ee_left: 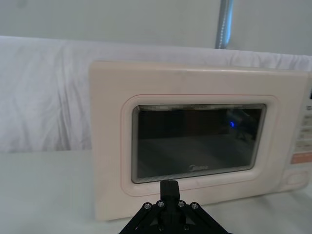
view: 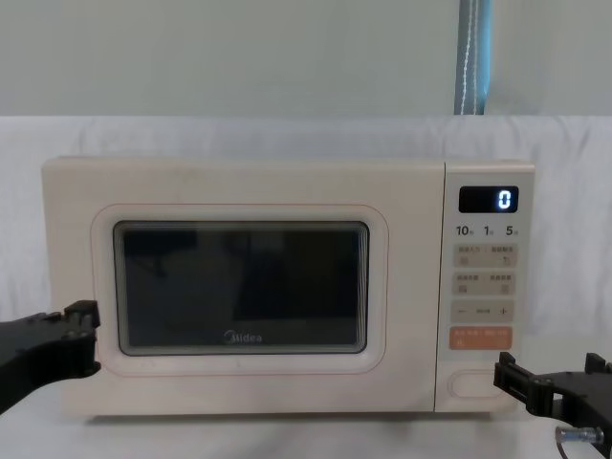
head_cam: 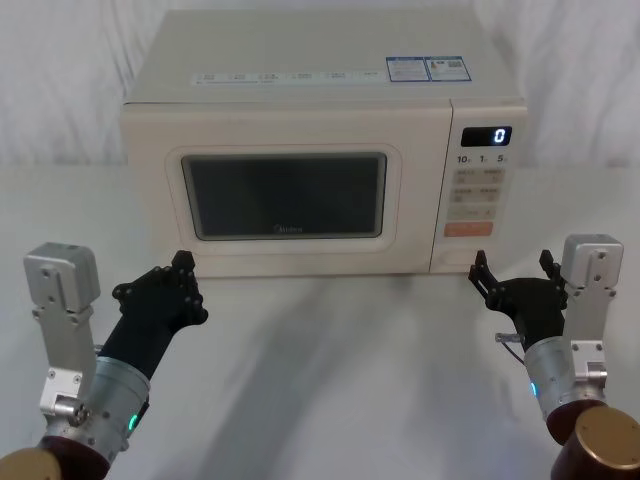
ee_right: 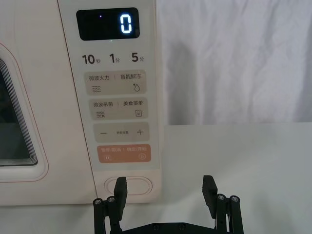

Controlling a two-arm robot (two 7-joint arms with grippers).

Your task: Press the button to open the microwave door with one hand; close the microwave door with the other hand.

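The cream microwave (head_cam: 320,70) stands at the back of the table, its display (ee_right: 107,24) showing a blue "0". The microwave door (head_cam: 285,195) with its dark window lies flush and closed. The wide cream button (ee_right: 129,185) sits at the bottom of the control panel, under the orange key (ee_right: 122,154). My right gripper (ee_right: 165,183) is open just in front of the panel; one of its fingertips (ee_right: 120,184) lines up with the button without touching it. Low in front of the door's left part, short of it, my left gripper (head_cam: 181,272) hovers shut.
A white cloth covers the table (head_cam: 330,380) and hangs as a backdrop behind the oven. A metal pole (view: 475,57) rises behind the microwave. Open table surface lies between the two arms, in front of the door.
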